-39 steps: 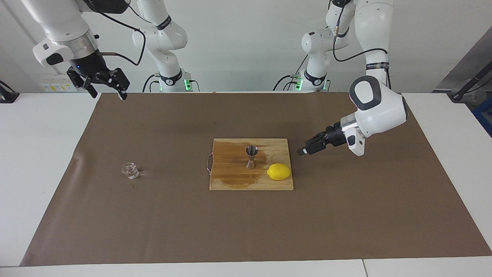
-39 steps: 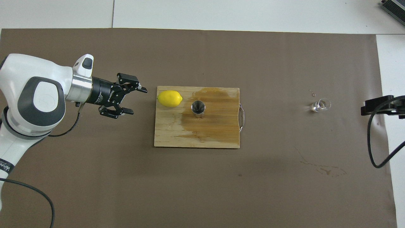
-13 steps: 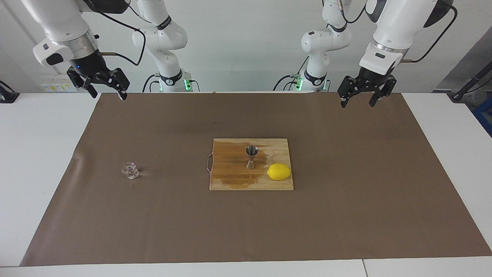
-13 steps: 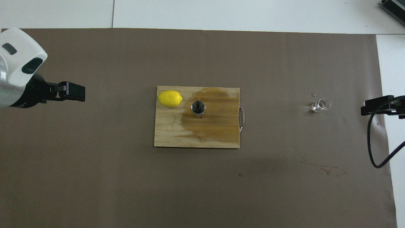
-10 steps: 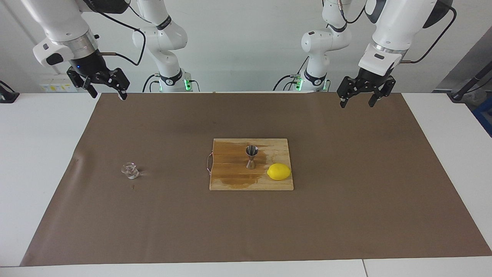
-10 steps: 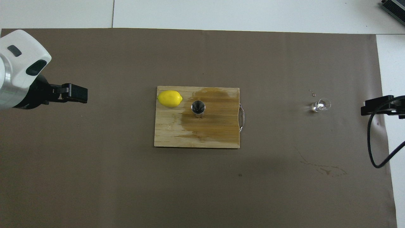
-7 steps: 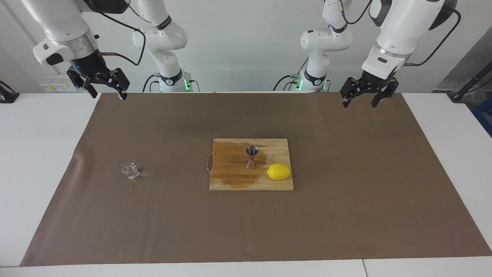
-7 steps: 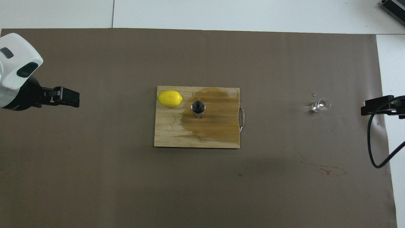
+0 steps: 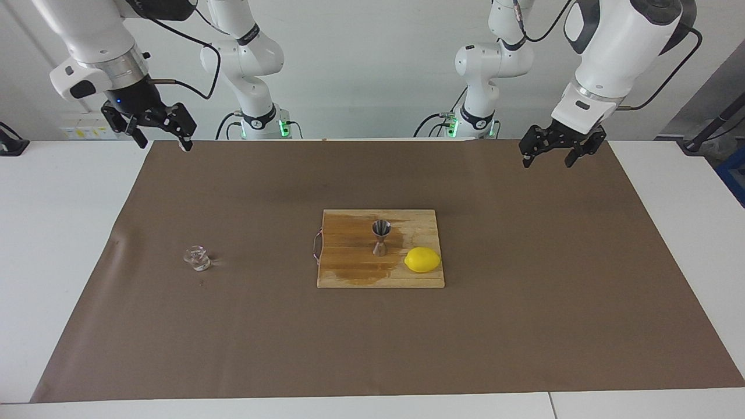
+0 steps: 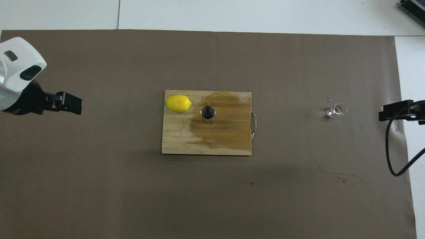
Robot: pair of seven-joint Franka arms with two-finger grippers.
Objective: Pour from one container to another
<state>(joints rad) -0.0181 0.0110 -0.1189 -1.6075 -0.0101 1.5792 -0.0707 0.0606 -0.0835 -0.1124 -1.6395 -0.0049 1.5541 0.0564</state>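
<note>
Your open right gripper (image 9: 162, 139) hangs empty, glass vessel (image 9: 197, 258) well apart at its 5 o'clock.

a yellow lemon (image 9: 422, 259) and a shiny steel jigger (image 9: 380, 237) on a tan wooden board (image 9: 349, 273) with a darker wet stain; clear glass (image 9: 197, 258) on brown paper (image 9: 524, 326); white bench (image 9: 58, 198).

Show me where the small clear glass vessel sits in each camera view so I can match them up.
Facing view: the small clear glass vessel stands on the brown paper at the picture's left, level with the wooden cutting board, toward the right arm's end.
Overhead view: it appears at the picture's right, again level with the board.
Shared landmark: the steel hourglass jigger standing on the board beside the yellow lemon.
</note>
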